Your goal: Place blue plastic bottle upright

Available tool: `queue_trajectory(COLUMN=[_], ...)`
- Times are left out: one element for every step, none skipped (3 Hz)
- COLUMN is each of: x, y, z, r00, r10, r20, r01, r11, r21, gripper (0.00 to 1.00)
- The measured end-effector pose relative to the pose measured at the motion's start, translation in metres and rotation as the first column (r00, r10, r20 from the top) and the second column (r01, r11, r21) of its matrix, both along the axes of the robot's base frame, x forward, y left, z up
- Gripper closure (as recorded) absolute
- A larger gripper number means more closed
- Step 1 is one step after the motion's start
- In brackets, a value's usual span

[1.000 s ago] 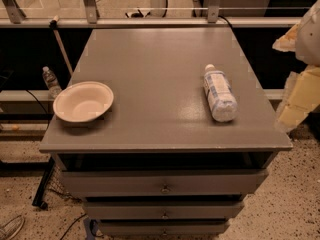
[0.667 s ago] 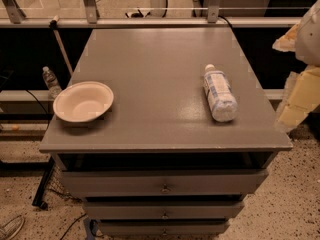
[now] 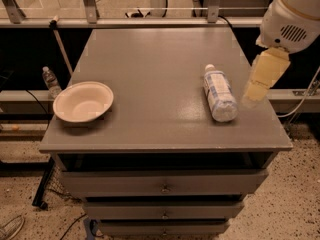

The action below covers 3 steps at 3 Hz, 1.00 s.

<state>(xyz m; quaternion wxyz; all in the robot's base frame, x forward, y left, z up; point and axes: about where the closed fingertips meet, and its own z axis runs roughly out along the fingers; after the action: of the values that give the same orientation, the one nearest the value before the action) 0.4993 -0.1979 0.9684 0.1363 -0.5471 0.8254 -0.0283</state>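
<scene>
The blue plastic bottle (image 3: 219, 93) lies on its side on the right part of the grey cabinet top (image 3: 155, 69). Its white cap points toward the back and its base toward the front edge. My arm's white housing (image 3: 292, 14) comes in from the upper right. My gripper (image 3: 261, 81), a pale cream part, hangs down from it just right of the bottle, over the cabinet's right edge. It is apart from the bottle and holds nothing that I can see.
A white bowl (image 3: 83, 102) stands upright near the cabinet's front left corner. A small clear bottle (image 3: 50, 81) stands far off at floor level on the left. A railing (image 3: 150, 21) runs behind the cabinet. Drawers (image 3: 162, 184) are below the top.
My arm and gripper have moved left, from beyond the cabinet's right edge to close beside the bottle. The bottle and the bowl have not moved.
</scene>
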Motion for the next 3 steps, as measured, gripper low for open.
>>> queue_trajectory(x=[0.001, 0.020, 0.047], y=[0.000, 0.001, 0.003], z=[0.000, -0.005, -0.016], r00=[1.0000, 0.9903, 0.9466], r10=[-0.008, -0.138, -0.315], r20=[-0.001, -0.020, -0.070], r01=[0.008, 0.139, 0.321], r11=[1.000, 0.988, 0.941], r21=[0.004, 0.065, 0.109], gripper=[0.00, 0.00, 0.00])
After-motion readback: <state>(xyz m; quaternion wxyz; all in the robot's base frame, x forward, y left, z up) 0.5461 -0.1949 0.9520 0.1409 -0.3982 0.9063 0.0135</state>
